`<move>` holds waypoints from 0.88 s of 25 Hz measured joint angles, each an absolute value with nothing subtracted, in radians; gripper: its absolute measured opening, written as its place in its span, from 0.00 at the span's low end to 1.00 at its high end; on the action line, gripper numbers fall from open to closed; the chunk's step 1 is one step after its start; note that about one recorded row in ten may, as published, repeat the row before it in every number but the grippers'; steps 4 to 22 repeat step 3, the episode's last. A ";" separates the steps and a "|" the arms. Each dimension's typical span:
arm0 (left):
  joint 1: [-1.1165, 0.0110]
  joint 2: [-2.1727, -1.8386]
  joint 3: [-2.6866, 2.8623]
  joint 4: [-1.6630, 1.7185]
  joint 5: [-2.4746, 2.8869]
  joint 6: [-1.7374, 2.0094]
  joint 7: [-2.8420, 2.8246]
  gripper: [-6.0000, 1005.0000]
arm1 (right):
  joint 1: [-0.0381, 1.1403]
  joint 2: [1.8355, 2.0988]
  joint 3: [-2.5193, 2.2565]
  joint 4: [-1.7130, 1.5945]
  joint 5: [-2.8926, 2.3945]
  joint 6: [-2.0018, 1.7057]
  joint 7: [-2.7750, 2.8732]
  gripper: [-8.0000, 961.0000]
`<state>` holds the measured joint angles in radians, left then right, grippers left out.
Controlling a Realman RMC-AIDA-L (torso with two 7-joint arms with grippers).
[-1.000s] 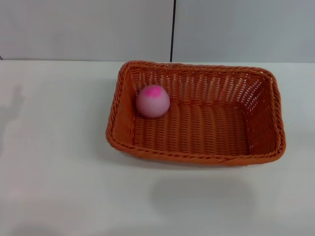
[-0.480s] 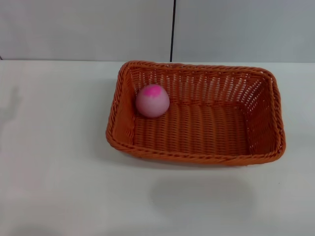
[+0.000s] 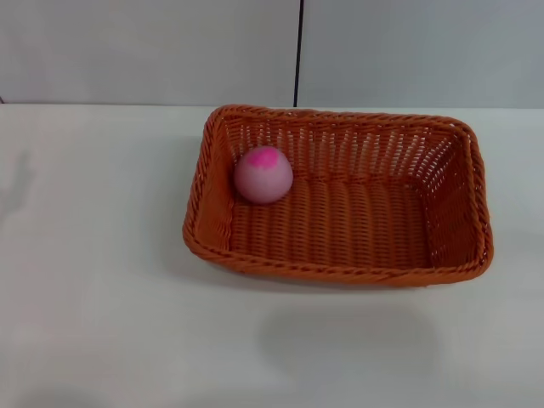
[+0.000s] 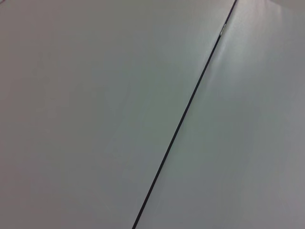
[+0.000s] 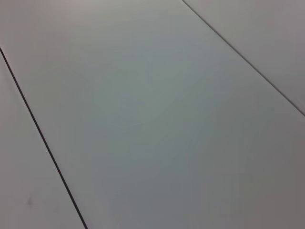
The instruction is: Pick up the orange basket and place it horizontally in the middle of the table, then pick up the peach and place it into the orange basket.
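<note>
The orange basket lies lengthwise across the white table, a little right of centre in the head view. Inside it, at its left end near the far wall, rests the peach, pale pink with a magenta patch on top. Neither gripper shows in the head view. Both wrist views hold only plain grey panels with thin dark seams.
A grey wall with a dark vertical seam stands behind the table's far edge. Bare white tabletop stretches to the left of the basket and in front of it.
The faint shadow at the far left of the table has shrunk and slid off toward the left edge. Basket and peach have not moved.
</note>
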<state>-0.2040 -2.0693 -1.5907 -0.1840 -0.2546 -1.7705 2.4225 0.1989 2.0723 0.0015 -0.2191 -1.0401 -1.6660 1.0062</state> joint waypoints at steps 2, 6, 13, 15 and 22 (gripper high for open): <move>-0.204 -2.070 -1.591 -0.183 -0.255 -1.770 2.424 0.84 | 0.199 2.072 0.002 -0.219 -1.040 -1.664 1.006 0.56; -0.204 -2.070 -1.591 -0.183 -0.255 -1.770 2.425 0.84 | 0.199 2.072 0.002 -0.219 -1.040 -1.664 1.006 0.56; -0.204 -2.070 -1.591 -0.183 -0.255 -1.770 2.425 0.84 | 0.199 2.072 0.002 -0.219 -1.040 -1.664 1.006 0.56; -0.204 -2.070 -1.591 -0.183 -0.255 -1.770 2.425 0.84 | 0.199 2.072 0.002 -0.219 -1.040 -1.664 1.006 0.56; -0.204 -2.070 -1.591 -0.183 -0.255 -1.770 2.425 0.84 | 0.199 2.072 0.002 -0.219 -1.040 -1.664 1.006 0.56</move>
